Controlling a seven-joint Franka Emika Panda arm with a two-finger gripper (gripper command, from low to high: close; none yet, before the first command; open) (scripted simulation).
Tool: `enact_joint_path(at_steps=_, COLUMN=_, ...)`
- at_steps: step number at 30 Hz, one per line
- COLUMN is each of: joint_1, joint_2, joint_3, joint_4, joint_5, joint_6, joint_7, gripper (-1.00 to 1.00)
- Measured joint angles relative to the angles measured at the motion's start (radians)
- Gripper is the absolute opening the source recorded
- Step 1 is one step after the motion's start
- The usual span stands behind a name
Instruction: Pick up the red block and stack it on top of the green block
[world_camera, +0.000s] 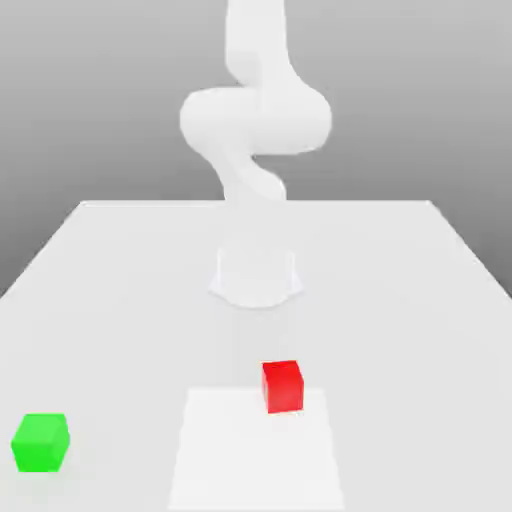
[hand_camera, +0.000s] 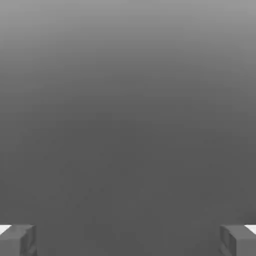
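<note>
Nothing is done yet: my claw (hand_camera: 128, 240) hangs released, grasping nothing; the small bright red cube (world_camera: 283, 386) sits near centre, well apart from the small bright green cube (world_camera: 41, 442) at near left.

A flat white table (world_camera: 120, 270) is filling the lower scene, with a brighter white rectangular patch (world_camera: 255, 450) lying on its near part. Behind it, a plain grey backdrop (world_camera: 90, 90) is grading from lighter to darker. Lighting is appearing soft and even.
</note>
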Motion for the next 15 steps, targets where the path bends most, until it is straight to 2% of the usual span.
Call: enact_joint_path(at_steps=15, joint_1=0.067, joint_2=0.458, joint_3=0.019, joint_4=-0.497, joint_5=0.012, joint_6=0.369, joint_7=-0.051, gripper=0.0)
